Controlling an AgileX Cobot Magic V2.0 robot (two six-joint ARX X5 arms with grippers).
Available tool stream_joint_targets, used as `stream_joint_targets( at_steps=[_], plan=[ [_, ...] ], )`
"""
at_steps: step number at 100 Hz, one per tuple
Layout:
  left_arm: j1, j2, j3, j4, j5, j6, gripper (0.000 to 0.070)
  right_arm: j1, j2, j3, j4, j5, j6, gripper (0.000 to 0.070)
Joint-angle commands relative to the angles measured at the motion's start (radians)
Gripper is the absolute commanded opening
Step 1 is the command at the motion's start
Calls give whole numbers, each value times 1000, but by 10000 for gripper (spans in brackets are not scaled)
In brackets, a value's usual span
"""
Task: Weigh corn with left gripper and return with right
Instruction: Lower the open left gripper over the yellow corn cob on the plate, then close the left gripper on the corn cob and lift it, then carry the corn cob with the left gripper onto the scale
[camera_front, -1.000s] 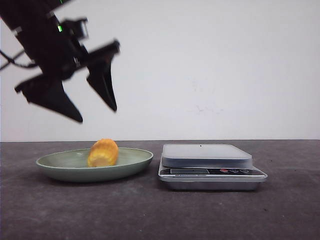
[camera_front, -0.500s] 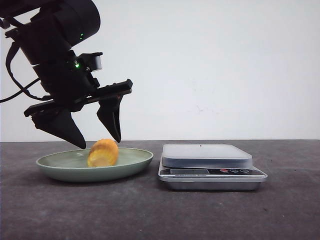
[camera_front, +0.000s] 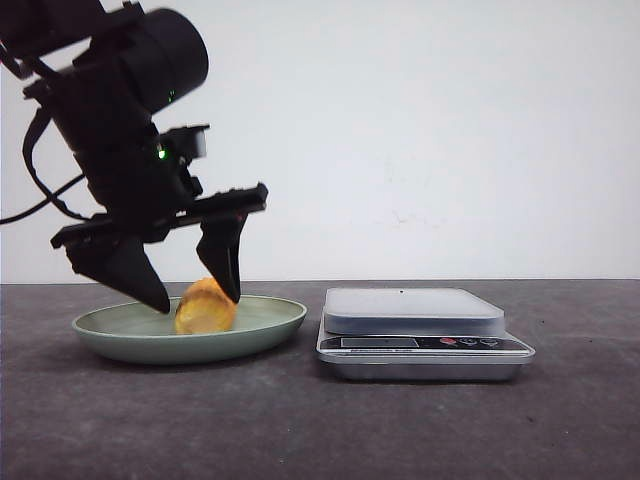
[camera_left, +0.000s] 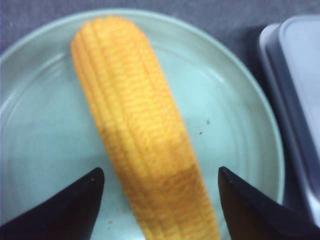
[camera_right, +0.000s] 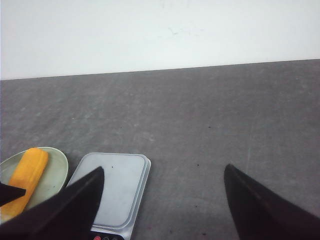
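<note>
The yellow-orange corn (camera_front: 205, 308) lies on a pale green plate (camera_front: 265, 325) at the left of the table. My left gripper (camera_front: 195, 295) is open and straddles the corn, one finger on each side, tips just above the plate. In the left wrist view the corn (camera_left: 140, 130) lies lengthwise between the two black fingertips (camera_left: 75, 200), with a gap on both sides. My right gripper (camera_right: 162, 175) is open and empty, high above the table; it is out of the front view. The corn (camera_right: 27, 175) and plate (camera_right: 52, 175) also show in the right wrist view.
A silver kitchen scale (camera_front: 420, 330) with a flat grey platform stands right of the plate, buttons facing front; it also shows in the right wrist view (camera_right: 115, 192) and at the left wrist view's edge (camera_left: 295, 100). The table is dark grey, the wall white.
My left gripper has come down from high above the plate to straddle the corn, staying open. The corn, plate and scale have not moved.
</note>
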Motion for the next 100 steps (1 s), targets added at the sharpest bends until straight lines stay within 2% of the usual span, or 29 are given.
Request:
stream_joint_targets(
  at_steps=[1,5,17,24,51,74,100],
  plan=[
    [-10,16,21,12,-7,-2,422,4,5,12,9,0,-12,484],
    [-11,16,21,17,-7,-2,370,4,5,12,9,0,-12,484],
    [-11,16,21,18,-7,2,95,4,5,12,9,0,-12,484],
    [-11,16,21,18,-6,11,13,4,5,12,9,0,-12,484],
    [-11,16,23,18,-25,13,10,4,5,12,9,0,-12,484],
    [-32,-48,60,-44,-25,15,10,4,5,12,8,2,-12,484],
    [-111,-158,101,-79,-21,32,10,4,5,12,9,2,-12,484]
  ],
)
